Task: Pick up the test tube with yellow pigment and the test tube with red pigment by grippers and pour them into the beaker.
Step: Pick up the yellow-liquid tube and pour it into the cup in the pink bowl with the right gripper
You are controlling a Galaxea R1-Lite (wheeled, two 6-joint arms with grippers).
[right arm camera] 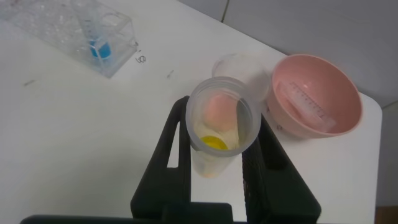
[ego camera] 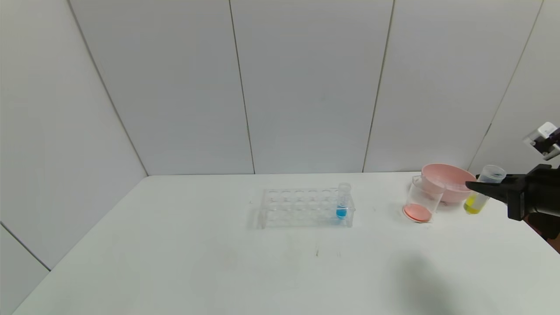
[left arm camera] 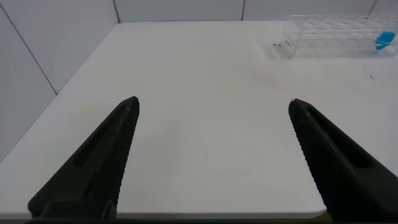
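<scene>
A: Black fingers (left arm camera: 118, 155) of the left tool (left arm camera: 214, 155) are filling the near edge of the left wrist view, spread wide with nothing between them, hanging over the white table (ego camera: 175, 262). Is that arm showing anywhere else?

B: No, the head view is not showing it. Going by size after the table, the pink bowl (ego camera: 450, 181) is sitting at the far right, and the clear rack (ego camera: 306, 208) is standing near the middle, carrying one blue-bottomed tube (ego camera: 343, 201) at its right end.

A: And the beaker?

B: The beaker (ego camera: 422, 199) is standing just in front of the bowl's left side, with red-orange liquid colouring its bottom.

A: What is the right tool doing?

B: The right tool (ego camera: 479, 188) is reaching in from the right edge, clamping the test tube with yellow pigment (ego camera: 483, 188) across its middle. That tube is hanging above the table, roughly upright, to the right of the beaker and just in front of the bowl. In the right wrist view its open mouth (right arm camera: 222, 112) is facing the camera, yellow pooling at the bottom.
</scene>
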